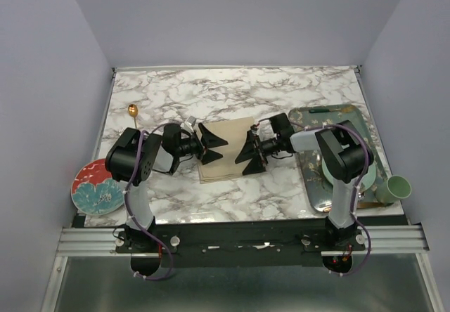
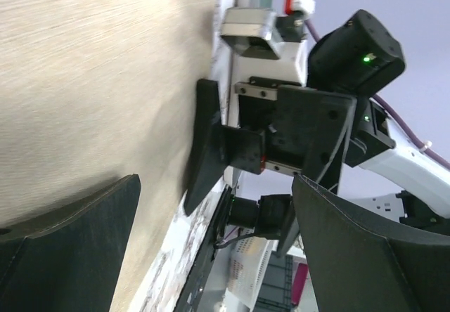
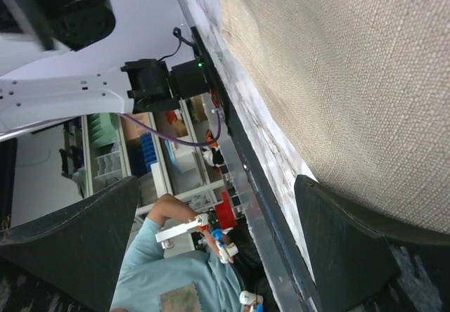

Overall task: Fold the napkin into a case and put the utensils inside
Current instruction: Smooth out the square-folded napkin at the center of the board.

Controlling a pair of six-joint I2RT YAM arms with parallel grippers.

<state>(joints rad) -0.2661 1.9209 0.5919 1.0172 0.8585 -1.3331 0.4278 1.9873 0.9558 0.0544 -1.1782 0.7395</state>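
Both my left gripper and right gripper hang spread wide and empty, facing across the napkin. At its ten o'clock lies the gold spoon, well apart.

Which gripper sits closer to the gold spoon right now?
The left gripper; the spoon lies on its side of the napkin, the right gripper opposite.

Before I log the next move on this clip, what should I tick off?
1. Napkin lies flat on the table: ok.
2. Left gripper open at the napkin's left side: ok.
3. Right gripper open at its right side: ok.
4. Spoon clear of the napkin: ok.
5. Fork located: cannot tell.
6. Case formed: not ok.
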